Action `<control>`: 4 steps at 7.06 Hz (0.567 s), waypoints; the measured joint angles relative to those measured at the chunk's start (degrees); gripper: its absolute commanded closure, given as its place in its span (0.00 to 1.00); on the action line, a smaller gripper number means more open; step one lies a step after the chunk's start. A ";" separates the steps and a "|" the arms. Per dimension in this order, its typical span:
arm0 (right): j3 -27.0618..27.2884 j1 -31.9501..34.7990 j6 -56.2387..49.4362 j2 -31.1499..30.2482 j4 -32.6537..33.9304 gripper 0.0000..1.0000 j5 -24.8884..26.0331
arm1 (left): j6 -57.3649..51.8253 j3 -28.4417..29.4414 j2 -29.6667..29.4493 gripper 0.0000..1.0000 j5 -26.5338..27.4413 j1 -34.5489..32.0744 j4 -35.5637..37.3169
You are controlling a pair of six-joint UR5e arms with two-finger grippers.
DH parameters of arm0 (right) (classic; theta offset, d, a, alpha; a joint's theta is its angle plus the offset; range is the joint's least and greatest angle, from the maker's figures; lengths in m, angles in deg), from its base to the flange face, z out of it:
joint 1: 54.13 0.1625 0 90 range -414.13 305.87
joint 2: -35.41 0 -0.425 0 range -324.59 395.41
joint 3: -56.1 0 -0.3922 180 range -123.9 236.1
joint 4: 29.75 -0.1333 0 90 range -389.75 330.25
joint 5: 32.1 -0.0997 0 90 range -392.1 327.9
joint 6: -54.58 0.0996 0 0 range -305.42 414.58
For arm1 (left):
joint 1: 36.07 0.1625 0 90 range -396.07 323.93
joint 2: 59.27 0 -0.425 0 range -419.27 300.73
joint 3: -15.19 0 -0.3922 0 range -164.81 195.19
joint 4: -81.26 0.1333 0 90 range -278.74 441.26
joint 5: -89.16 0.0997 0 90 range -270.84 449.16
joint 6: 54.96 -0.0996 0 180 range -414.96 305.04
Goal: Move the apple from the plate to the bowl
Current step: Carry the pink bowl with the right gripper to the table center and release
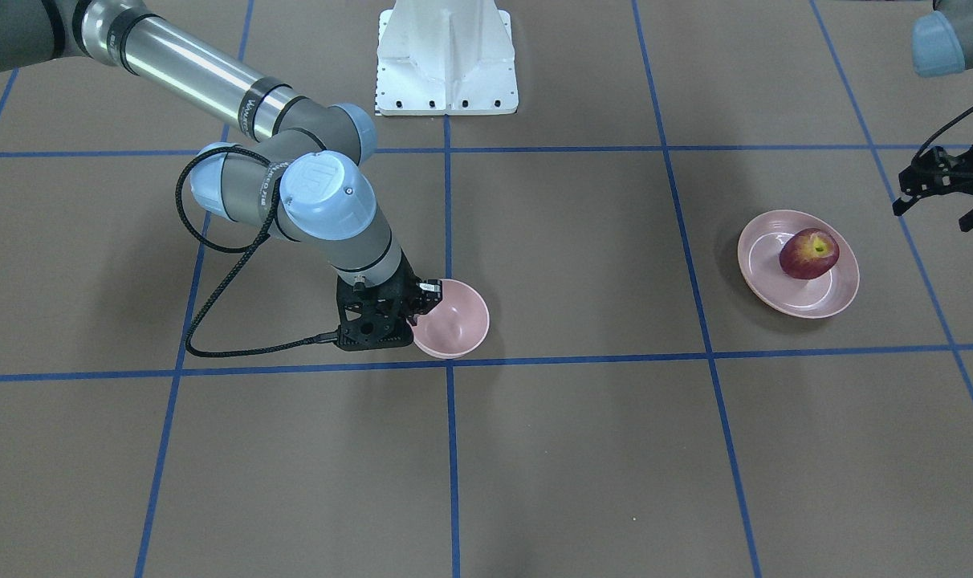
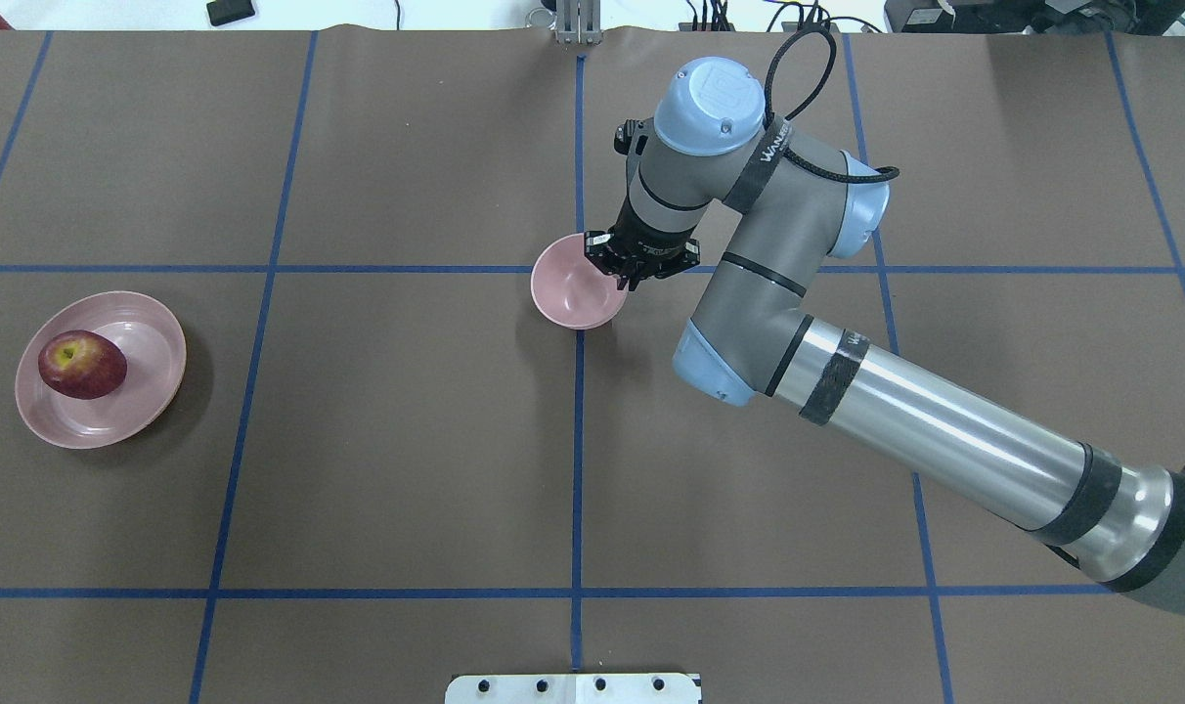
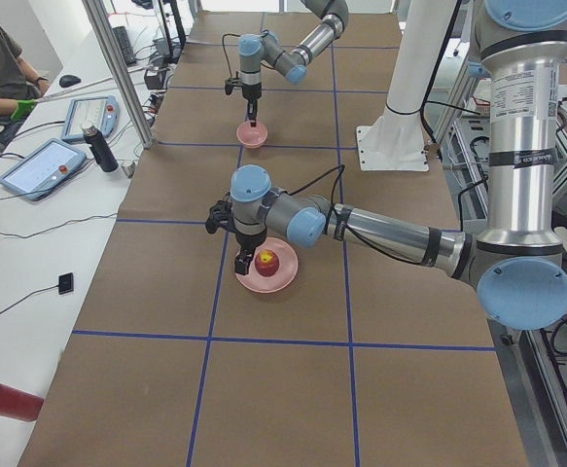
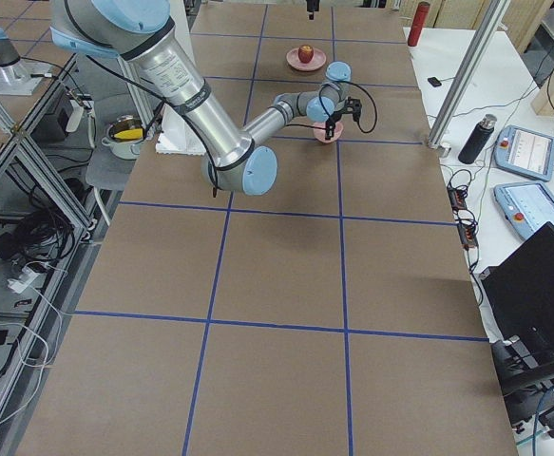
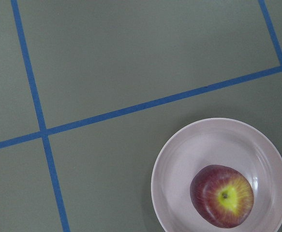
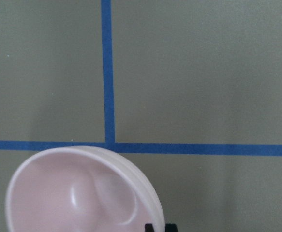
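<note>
Your right gripper [image 2: 624, 278] pinches the bowl's [image 2: 565, 293] rim at mid-table, with open mat all around. The apple [image 2: 82, 364] sits on the plate [image 2: 148, 391], 1 blue line [image 2: 260, 323] over. The left gripper [image 1: 936, 213], half cut off, hangs beside it, jaws apart.

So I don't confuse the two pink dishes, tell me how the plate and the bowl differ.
The plate is wide and shallow; the bowl is smaller and deeper. The plate holds the apple; the bowl is empty. The right gripper is at the bowl's rim; no gripper touches the plate. Both are pale pink.
</note>
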 measured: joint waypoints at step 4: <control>9.93 1.75 0.31 -7.00 -0.85 0.00 0.10 | 14.85 3.54 -1.62 0.02 9.12 12.42 -8.28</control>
